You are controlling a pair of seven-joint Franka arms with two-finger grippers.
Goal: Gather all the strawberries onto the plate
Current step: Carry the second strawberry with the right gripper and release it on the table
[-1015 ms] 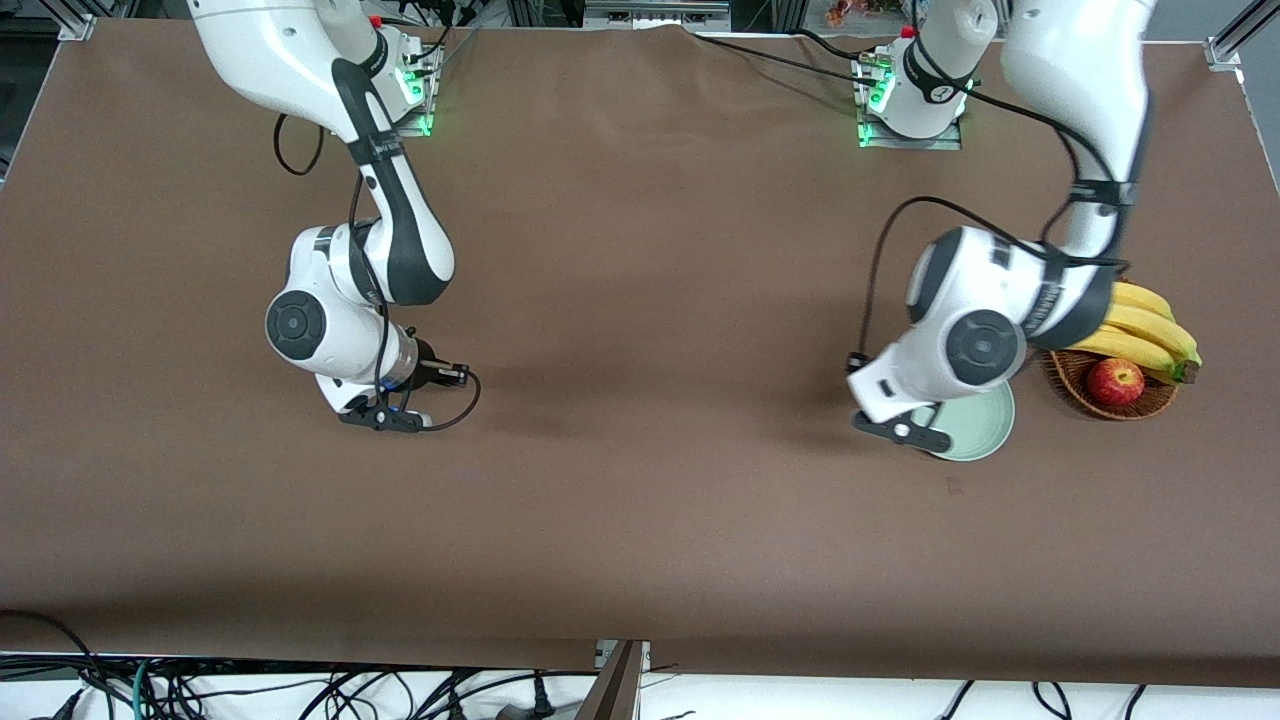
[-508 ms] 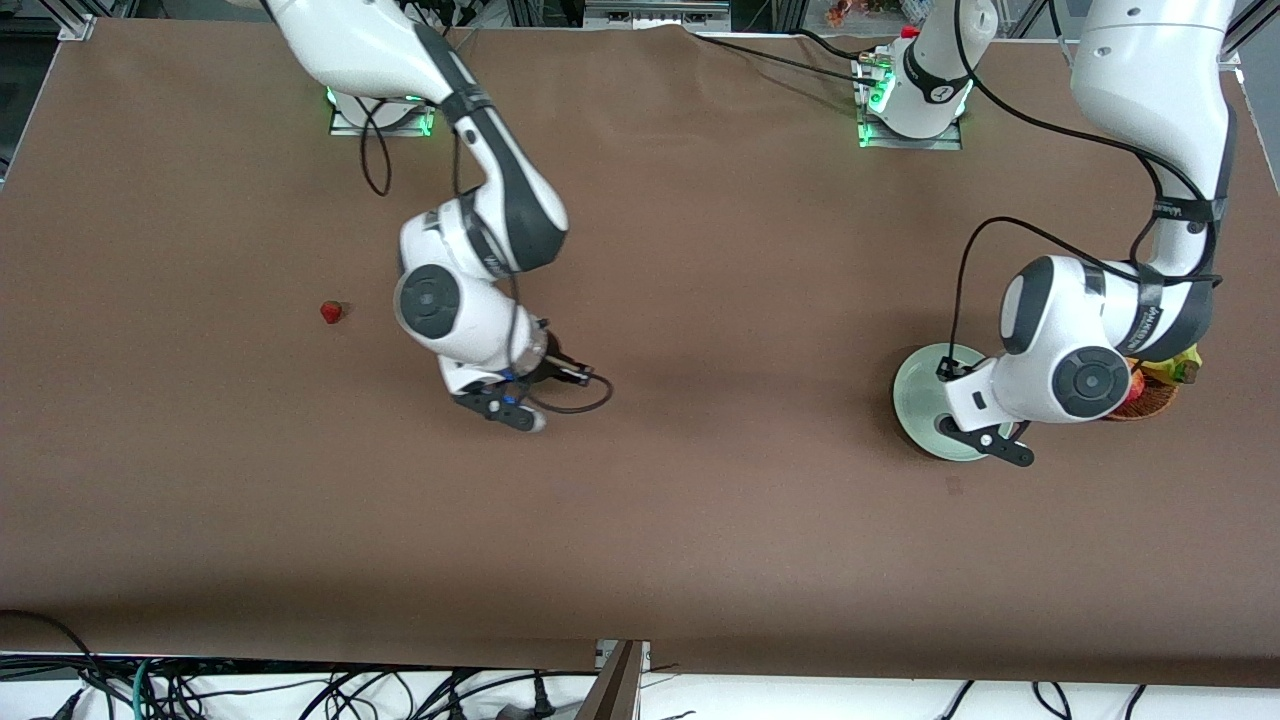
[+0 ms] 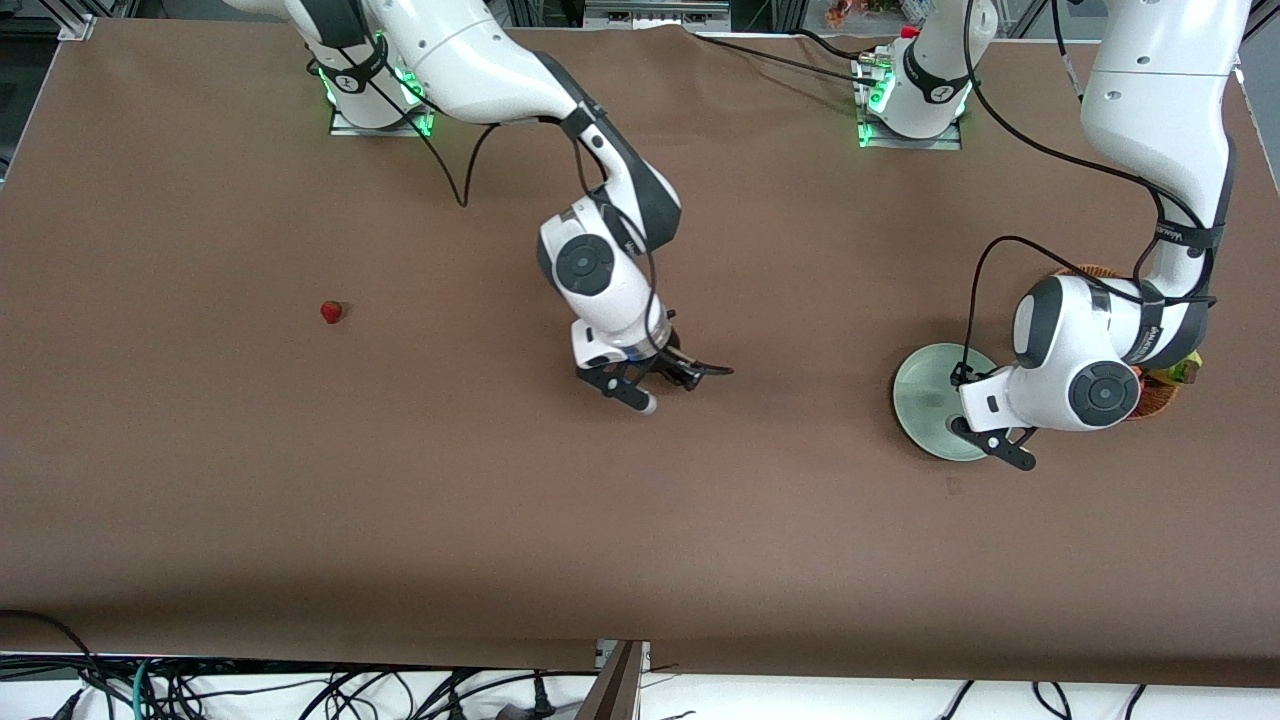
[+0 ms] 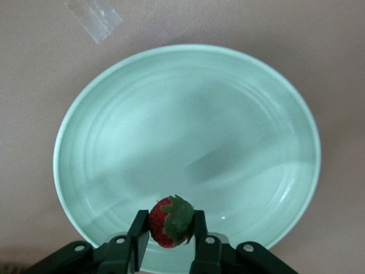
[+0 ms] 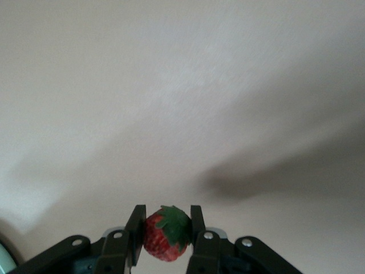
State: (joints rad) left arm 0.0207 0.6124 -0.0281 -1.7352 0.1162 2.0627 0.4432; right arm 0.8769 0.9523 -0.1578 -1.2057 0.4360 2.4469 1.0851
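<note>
The pale mint-green plate (image 3: pixel 918 400) lies near the left arm's end of the table and fills the left wrist view (image 4: pixel 188 125). My left gripper (image 3: pixel 988 436) hangs over the plate's rim, shut (image 4: pixel 170 229) on a strawberry (image 4: pixel 161 228) with a green cap. My right gripper (image 3: pixel 642 380) is over the bare middle of the table, shut (image 5: pixel 165 235) on a second strawberry (image 5: pixel 159 240). A third strawberry (image 3: pixel 331 312) lies alone on the table toward the right arm's end.
A brown wicker basket (image 3: pixel 1158 402) with bananas (image 3: pixel 1186 368) stands beside the plate, mostly hidden by the left arm. A small piece of clear tape (image 4: pixel 94 18) lies on the brown table cover (image 3: pixel 640 520) near the plate.
My right gripper has carried its strawberry from the right arm's end to the middle of the table, uncovering the lone strawberry. My left gripper shifted across the plate toward the basket.
</note>
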